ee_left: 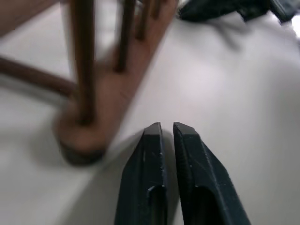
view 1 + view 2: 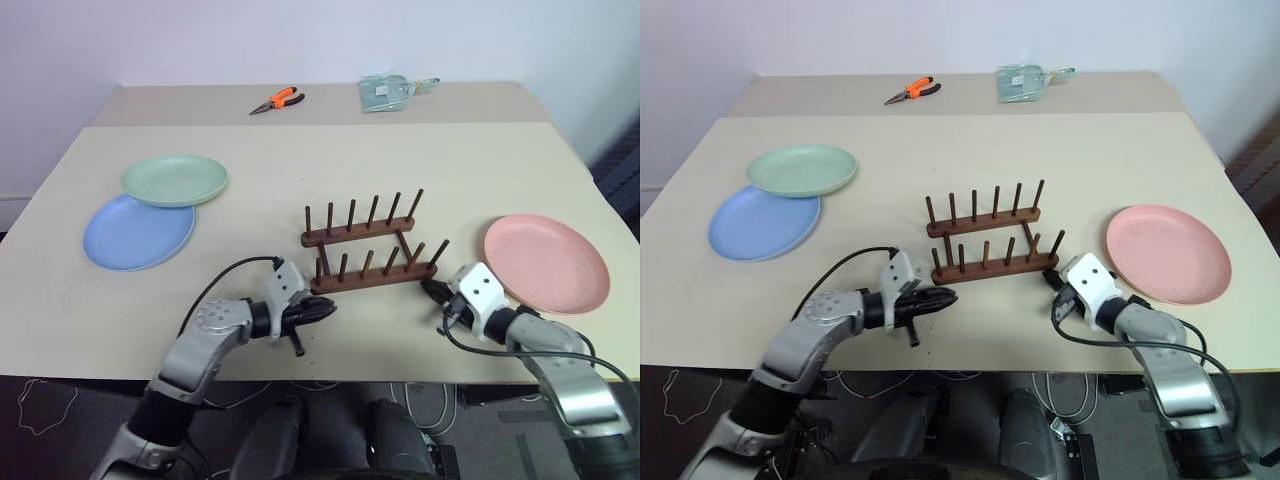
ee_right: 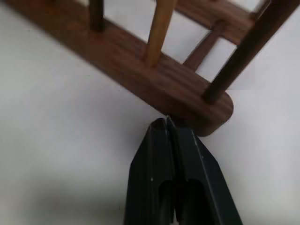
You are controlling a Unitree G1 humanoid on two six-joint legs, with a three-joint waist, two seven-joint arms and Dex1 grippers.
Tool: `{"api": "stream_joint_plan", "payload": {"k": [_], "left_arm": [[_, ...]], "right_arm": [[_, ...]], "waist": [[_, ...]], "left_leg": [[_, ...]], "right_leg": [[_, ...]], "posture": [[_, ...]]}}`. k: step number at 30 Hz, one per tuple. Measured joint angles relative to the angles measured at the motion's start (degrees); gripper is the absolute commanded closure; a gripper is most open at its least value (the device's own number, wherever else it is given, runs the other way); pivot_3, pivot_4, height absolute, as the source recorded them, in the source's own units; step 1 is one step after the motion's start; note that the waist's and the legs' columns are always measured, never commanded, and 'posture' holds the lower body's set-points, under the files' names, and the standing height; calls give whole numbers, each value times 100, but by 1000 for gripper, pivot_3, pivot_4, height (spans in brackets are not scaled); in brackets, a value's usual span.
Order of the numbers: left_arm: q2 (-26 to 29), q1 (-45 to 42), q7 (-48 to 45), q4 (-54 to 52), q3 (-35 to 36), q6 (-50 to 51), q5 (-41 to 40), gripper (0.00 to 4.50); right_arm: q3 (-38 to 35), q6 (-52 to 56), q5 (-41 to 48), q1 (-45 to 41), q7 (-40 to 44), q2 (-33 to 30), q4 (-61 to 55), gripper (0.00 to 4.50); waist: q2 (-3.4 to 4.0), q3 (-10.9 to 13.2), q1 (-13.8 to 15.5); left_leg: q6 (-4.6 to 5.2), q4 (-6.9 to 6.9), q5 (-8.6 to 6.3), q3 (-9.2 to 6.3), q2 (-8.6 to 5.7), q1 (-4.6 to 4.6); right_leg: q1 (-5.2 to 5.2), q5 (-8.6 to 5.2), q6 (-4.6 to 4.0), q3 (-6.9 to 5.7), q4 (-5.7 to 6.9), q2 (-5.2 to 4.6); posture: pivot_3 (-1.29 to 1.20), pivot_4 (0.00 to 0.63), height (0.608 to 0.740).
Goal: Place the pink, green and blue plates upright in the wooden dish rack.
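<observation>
Both grippers clenched, nothing held: left gripper (image 2: 322, 307) and right gripper (image 2: 432, 291) bracket the near bar of the wooden dish rack (image 2: 368, 247). Likely squaring the rack; nudge evenly from both ends. Pink plate (image 2: 547, 262), green plate (image 2: 175, 179), blue plate (image 2: 135, 233) lie flat.

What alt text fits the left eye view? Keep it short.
An empty wooden rack sits mid-table, with the left gripper and right gripper shut at its near ends. Green plate overlaps blue plate at left; pink plate lies right.
</observation>
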Motion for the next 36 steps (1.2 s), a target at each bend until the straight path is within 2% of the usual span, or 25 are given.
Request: {"api": "stream_joint_plan", "payload": {"k": [4, 9, 12, 13, 18, 21, 25, 28, 30, 33, 34, 36], "left_arm": [[-438, -266, 943, 540, 132, -299, 284, 4131], [-558, -489, 1403, 1013, 280, -609, 386, 4131], [-569, -567, 1442, 1168, 288, -738, 390, 4194], [-570, -566, 1435, 1175, 285, -769, 388, 4194], [-488, -362, 1127, 1033, 461, -900, 124, 4194], [-518, -146, 802, 837, 510, -878, -220, 4194], [-594, -119, 438, 488, 472, -809, -576, 4194], [-582, -213, 308, 377, 408, -814, -606, 4194], [-590, -244, 297, 370, 382, -807, -607, 4194], [-564, -253, 258, 270, 384, -747, -631, 4194], [-536, -250, 235, 225, 385, -733, -634, 4194], [-505, -250, 197, 147, 388, -724, -637, 4194]], "right_arm": [[243, 9, -296, -418, -390, 333, 316, 4500], [412, 29, -501, -839, -646, 538, 661, 4500], [375, 103, -472, -848, -562, 445, 622, 3708], [284, 137, -429, -763, -464, 291, 510, 3319], [-594, 314, -177, -58, -207, -325, -326, 779], [-974, 448, -182, 293, -219, -545, -662, 779], [-1034, 722, -454, 533, -473, -556, -682, 779], [-1012, 909, -666, 433, -798, -458, -406, 1659], [-1009, 1028, -665, 279, -974, -231, -275, 2605], [-926, 1093, -717, 194, -1082, -168, -173, 4289], [-914, 1080, -747, 166, -1127, -168, -178, 4438], [-914, 1071, -828, 72, -1187, -175, -138, 4438]], "waist": [[-18, -20, -19], [-17, -23, -50], [-16, -24, -40], [-14, -24, -25], [-10, -24, -12], [-12, -22, 3], [-12, -21, 4], [-12, -21, -6], [-12, -21, -6], [-12, -20, 7], [-12, -20, 7], [-12, -20, 5]], "left_leg": [[-2, 1, -1, 9, 30, 9], [-3, -7, -1, 28, 54, 30], [-4, -7, -1, 35, 54, 31], [-4, -8, -2, 39, 53, 30], [-12, -16, -11, 47, 57, 22], [-13, -16, -12, 48, 59, 18], [-12, -2, -12, 52, 59, 0], [-12, -3, -11, 57, 60, 2], [-12, -3, -11, 58, 62, 2], [-10, -1, -12, 58, 59, -2], [-10, -1, -12, 58, 59, -2], [-10, 0, -12, 58, 59, -2]], "right_leg": [[1, 12, -16, 18, -4, 37], [3, 18, -23, 39, -2, 65], [4, 22, -28, 44, -3, 65], [3, 22, -27, 47, -3, 64], [-16, 20, -19, 55, -5, 65], [-17, 19, -20, 55, -6, 67], [-27, 19, -26, 55, -7, 66], [-28, 20, -29, 56, -7, 66], [-28, 20, -30, 56, -6, 67], [-28, 20, -29, 57, -9, 65], [-28, 20, -28, 57, -10, 65], [-28, 21, -28, 57, -10, 66]], "posture": [[0, 150, 732], [0, 150, 732], [0, 150, 732], [0, 150, 732], [0, 150, 732], [0, 150, 732], [0, 150, 732], [0, 150, 732], [0, 150, 732], [0, 150, 732], [0, 150, 732], [0, 150, 732]]}}
